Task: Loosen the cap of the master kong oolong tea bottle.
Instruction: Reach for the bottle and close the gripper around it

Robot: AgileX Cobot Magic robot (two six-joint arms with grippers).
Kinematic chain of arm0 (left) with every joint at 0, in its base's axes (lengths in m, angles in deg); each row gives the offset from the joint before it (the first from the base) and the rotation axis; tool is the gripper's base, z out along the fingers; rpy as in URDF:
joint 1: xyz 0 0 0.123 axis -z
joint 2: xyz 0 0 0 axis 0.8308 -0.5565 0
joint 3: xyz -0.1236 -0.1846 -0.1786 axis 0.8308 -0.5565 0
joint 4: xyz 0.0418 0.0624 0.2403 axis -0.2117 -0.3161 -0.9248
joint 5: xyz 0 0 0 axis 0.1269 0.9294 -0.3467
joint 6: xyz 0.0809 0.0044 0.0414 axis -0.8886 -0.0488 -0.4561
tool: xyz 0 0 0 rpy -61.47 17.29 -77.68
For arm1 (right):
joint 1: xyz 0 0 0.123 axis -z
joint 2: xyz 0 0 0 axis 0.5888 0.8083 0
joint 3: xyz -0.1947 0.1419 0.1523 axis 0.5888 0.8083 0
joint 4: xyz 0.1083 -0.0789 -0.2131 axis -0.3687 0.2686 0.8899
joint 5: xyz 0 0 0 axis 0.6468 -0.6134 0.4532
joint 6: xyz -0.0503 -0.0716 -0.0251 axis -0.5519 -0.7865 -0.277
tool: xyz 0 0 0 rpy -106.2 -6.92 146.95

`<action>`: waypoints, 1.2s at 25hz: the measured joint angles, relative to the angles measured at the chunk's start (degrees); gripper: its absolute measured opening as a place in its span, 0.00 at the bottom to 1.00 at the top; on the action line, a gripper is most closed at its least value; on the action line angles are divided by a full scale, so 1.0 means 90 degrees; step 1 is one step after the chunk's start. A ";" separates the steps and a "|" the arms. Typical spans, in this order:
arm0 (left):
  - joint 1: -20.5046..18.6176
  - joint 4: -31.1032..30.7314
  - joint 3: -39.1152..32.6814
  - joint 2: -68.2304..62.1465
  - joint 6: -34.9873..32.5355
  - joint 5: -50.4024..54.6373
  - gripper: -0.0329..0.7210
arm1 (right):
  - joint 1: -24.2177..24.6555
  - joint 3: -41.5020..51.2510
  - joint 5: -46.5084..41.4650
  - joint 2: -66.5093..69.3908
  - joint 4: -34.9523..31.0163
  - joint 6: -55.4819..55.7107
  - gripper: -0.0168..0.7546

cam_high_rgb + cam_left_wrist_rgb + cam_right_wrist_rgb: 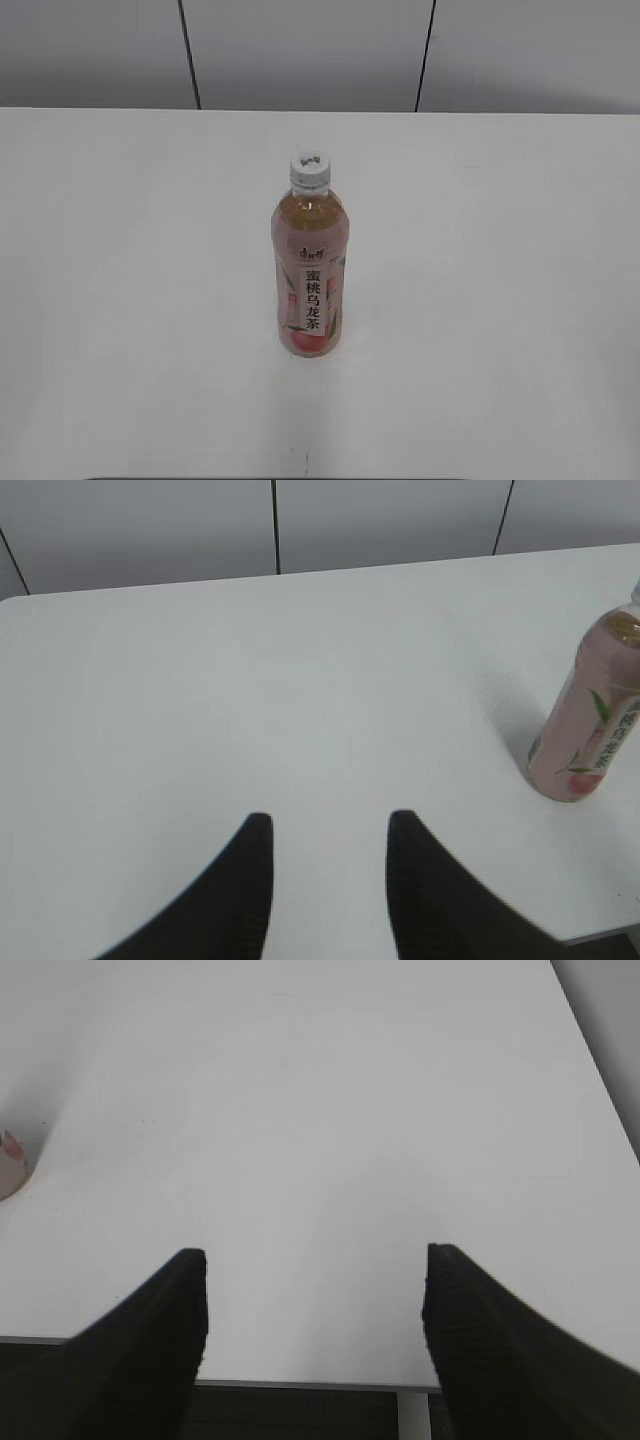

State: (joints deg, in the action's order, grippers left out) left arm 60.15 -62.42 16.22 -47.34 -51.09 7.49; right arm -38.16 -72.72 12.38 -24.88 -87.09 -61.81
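Observation:
The master kong oolong tea bottle (309, 270) stands upright in the middle of the white table (120, 300), with a pink peach label and a white strip of dark characters. Its white ribbed cap (310, 168) sits on top. The bottle also shows at the right edge of the left wrist view (590, 720), its cap cut off. A sliver of its base shows at the left edge of the right wrist view (10, 1165). My left gripper (330, 825) is open and empty, well left of the bottle. My right gripper (315, 1260) is open and empty near the table's front edge. Neither arm shows in the exterior view.
A grey panelled wall (300, 50) with dark seams runs behind the table's far edge. The table's front edge (300, 1383) lies just below my right gripper's fingers, with dark space beneath it.

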 joint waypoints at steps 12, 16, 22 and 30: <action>0.0000 0.0005 0.0045 0.0000 0.0000 -0.0182 0.37 | 0.0000 0.0000 0.0000 0.0000 0.0000 0.0000 0.69; 0.0000 0.0257 0.0114 -0.0036 0.0000 -0.1576 0.37 | 0.0000 0.0000 0.0000 0.0000 0.0000 0.0000 0.69; 0.0000 0.0618 0.0048 -0.1123 0.0000 -0.3178 0.37 | 0.0000 0.0000 0.0000 0.0000 0.0000 0.0000 0.69; 0.0000 0.0769 0.0007 -0.3413 0.0000 -0.4792 0.44 | 0.0000 0.0000 0.0000 0.0000 0.0000 0.0000 0.69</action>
State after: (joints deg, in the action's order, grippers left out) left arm 60.15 -55.50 16.28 -78.05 -51.09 -35.64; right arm -38.16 -72.72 12.38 -24.88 -87.09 -61.81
